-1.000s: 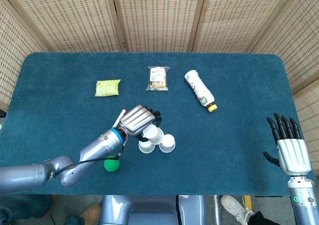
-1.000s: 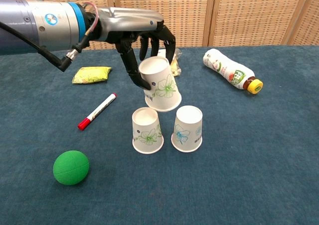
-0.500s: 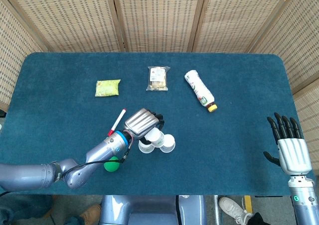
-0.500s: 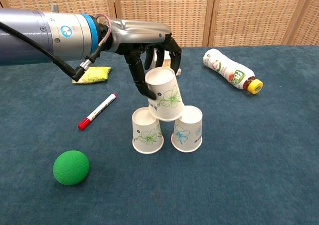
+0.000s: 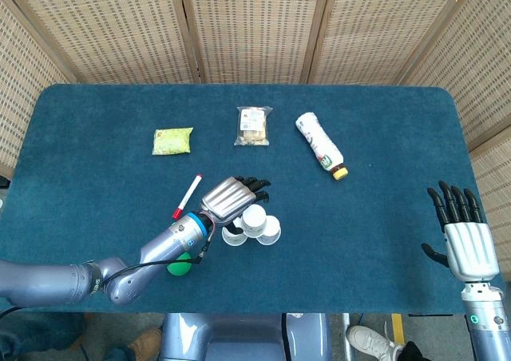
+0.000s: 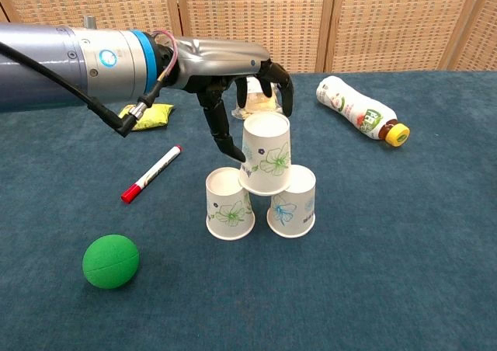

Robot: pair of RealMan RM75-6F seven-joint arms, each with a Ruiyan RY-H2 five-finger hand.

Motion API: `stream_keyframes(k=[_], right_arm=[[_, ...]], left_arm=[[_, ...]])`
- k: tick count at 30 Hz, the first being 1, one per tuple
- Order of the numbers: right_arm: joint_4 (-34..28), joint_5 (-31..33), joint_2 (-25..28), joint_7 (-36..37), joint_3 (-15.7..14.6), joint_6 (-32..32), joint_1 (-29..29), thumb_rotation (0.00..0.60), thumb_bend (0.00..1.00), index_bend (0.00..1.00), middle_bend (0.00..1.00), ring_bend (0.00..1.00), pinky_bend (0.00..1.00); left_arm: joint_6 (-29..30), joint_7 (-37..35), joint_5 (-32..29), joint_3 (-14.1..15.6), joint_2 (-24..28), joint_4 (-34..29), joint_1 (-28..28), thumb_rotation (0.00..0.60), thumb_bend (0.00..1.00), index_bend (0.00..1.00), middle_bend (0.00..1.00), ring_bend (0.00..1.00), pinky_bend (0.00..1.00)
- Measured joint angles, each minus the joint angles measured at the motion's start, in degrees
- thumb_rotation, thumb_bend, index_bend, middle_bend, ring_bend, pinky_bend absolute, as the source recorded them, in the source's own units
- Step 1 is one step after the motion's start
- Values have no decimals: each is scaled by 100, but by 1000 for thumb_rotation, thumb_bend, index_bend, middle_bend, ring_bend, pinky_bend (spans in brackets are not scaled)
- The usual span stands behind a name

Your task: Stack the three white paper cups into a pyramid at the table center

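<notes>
Two white paper cups with a flower print stand mouth-down side by side, the left base cup [image 6: 229, 205] [image 5: 232, 236] and the right base cup [image 6: 294, 204] [image 5: 271, 232]. The third cup [image 6: 266, 155] [image 5: 254, 217] stands upright on top, bridging both. My left hand [image 6: 229, 60] [image 5: 227, 197] hovers at that top cup with fingers spread: the thumb hangs just off its left side, and the other fingers arch behind and above its rim. My right hand [image 5: 467, 245] rests open at the table's right front edge, far from the cups.
A red marker [image 6: 151, 173] lies left of the cups and a green ball [image 6: 111, 261] sits front left. Further back are a yellow-green packet [image 5: 172, 140], a snack bag [image 5: 254, 126] and a lying bottle [image 6: 359, 111].
The left hand lowered the tilted third cup onto the two base cups, where it now stands upright. Its fingers have spread away from the cup. The right hand has not moved.
</notes>
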Motion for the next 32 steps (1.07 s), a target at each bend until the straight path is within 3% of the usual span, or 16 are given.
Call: stream_keyframes(k=[7,12,17,23,32], right_arm=[[-38,-45,12,3,-1,27,-20,600,0,0,0,0,0],[-82,-106,32,6,-9,74,-45,600,0,0,0,0,0],[-125,-133,52,8,-17,104,-73,600,0,0,0,0,0],[-170,-139,74,5,-10,147,-110,600,0,0,0,0,0],[-194,-102,62,-51,7,150,-140,600,0,0,0,0,0]], left_arm=[[-21,-102,16,8,323,-305,26,600,0,145,9,30,186],[277,-207,209,-17,656,-595,198,600,0,3,0,0,70],[781,-379,504,11,1123,-900,608,600,0,0,0,0,0],[1892,-304,756,291,1506,-1145,1412,600,0,0,0,0,0],[3973,-774,1316,1118,1628,-897,3493,600,0,0,0,0,0]])
